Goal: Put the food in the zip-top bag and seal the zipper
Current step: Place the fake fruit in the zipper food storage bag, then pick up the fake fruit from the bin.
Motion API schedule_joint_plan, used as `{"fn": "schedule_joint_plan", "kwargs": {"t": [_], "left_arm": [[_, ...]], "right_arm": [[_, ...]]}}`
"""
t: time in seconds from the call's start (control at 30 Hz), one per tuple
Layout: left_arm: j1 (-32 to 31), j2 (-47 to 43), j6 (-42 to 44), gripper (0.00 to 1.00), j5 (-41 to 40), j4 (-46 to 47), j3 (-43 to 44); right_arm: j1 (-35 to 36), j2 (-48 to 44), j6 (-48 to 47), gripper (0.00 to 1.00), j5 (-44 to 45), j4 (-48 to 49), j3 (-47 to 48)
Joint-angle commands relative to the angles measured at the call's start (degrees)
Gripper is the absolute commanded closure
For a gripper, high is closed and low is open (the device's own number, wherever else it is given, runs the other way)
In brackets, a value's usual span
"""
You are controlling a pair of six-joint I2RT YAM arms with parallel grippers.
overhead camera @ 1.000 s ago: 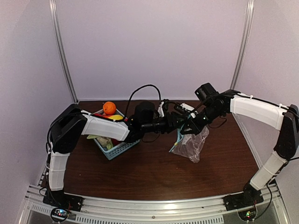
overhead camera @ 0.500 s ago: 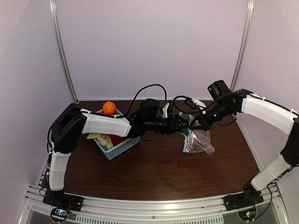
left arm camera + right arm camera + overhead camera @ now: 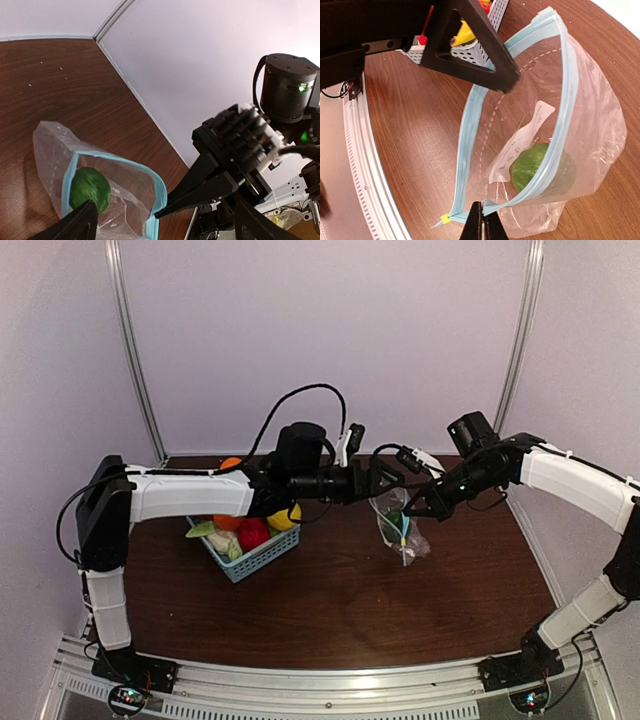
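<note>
The clear zip-top bag (image 3: 402, 530) hangs open between the two grippers, with a round green food (image 3: 396, 523) inside. My right gripper (image 3: 481, 226) is shut on the corner of the light-blue zipper (image 3: 465, 145), and the green food (image 3: 536, 165) lies at the bottom of the bag. My left gripper (image 3: 385, 480) is open wide at the bag's mouth. In the left wrist view (image 3: 162, 212) its jaws straddle the bag (image 3: 50, 150), and the right gripper's finger touches the zipper strip. More food lies in the blue basket (image 3: 262, 552): orange (image 3: 227, 523), red (image 3: 252, 533), yellow (image 3: 285, 518).
The basket stands left of the bag, under the left forearm. Black cables loop above the left wrist (image 3: 300, 400). The back wall and its corner posts (image 3: 135, 350) are close behind. The metal rail (image 3: 330, 680) runs along the near edge.
The left arm has risen and swung up off the basket, uncovering the food in it. The bag has shifted left and now hangs narrower from the right gripper.
</note>
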Motion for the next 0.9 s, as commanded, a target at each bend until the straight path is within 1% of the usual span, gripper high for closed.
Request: {"fn": "schedule_joint_plan", "kwargs": {"t": [0.0, 0.1, 0.13, 0.27, 0.33, 0.4, 0.43, 0.47, 0.6, 0.67, 0.73, 0.87], "left_arm": [[-0.19, -9.13, 4.45, 0.05, -6.86, -1.43, -4.26], [-1.27, -11.95, 4.34, 0.15, -12.22, -5.56, -6.93], [-1.50, -11.95, 3.40, 0.17, -13.38, -7.28, -7.34], [-1.61, -10.41, 1.48, 0.19, -15.50, -8.64, -9.05], [-1.58, -10.90, 3.60, 0.20, -17.53, -10.95, -8.47], [-1.28, -12.41, 7.67, 0.18, -21.10, -16.90, -7.48], [-0.71, -13.49, 10.44, 0.17, -21.44, -19.60, -7.47], [0.22, -14.62, 12.08, 0.16, -23.45, -22.09, -7.73], [5.10, -18.94, 18.34, 0.07, -26.74, -35.01, -9.04], [6.73, -20.58, 21.99, 0.03, -30.85, -41.66, -9.37], [8.01, -21.37, 25.33, 0.02, -34.63, -46.88, -9.62], [9.99, -21.98, 26.90, 0.02, -41.19, -53.93, -9.62]], "right_arm": [[-0.77, -0.77, 0.16, 1.00, -1.81, 1.83, -0.42], [-0.90, -0.87, 0.88, 1.00, -1.92, 2.79, -0.66], [-0.90, -0.75, 1.23, 1.00, -1.31, 3.31, -0.67], [-1.08, 0.67, 1.38, 1.00, 0.78, 3.36, 0.09], [-1.17, 1.48, 0.89, 1.00, 2.01, 2.40, 1.14], [-1.25, 1.95, -1.01, 1.00, 4.18, -0.48, 3.39], [-1.40, 1.83, -2.28, 1.00, 5.44, -1.20, 4.66], [-1.47, 1.60, -3.17, 1.00, 7.19, -1.49, 5.29], [-1.85, 0.85, -6.42, 1.00, 13.25, -2.96, 8.42], [-2.62, 0.27, -5.62, 1.00, 14.12, -1.14, 8.11], [-2.48, 0.58, -5.32, 1.00, 12.81, -1.05, 7.97], [-2.43, 2.01, -4.27, 1.00, 10.84, -1.21, 9.15]]}}
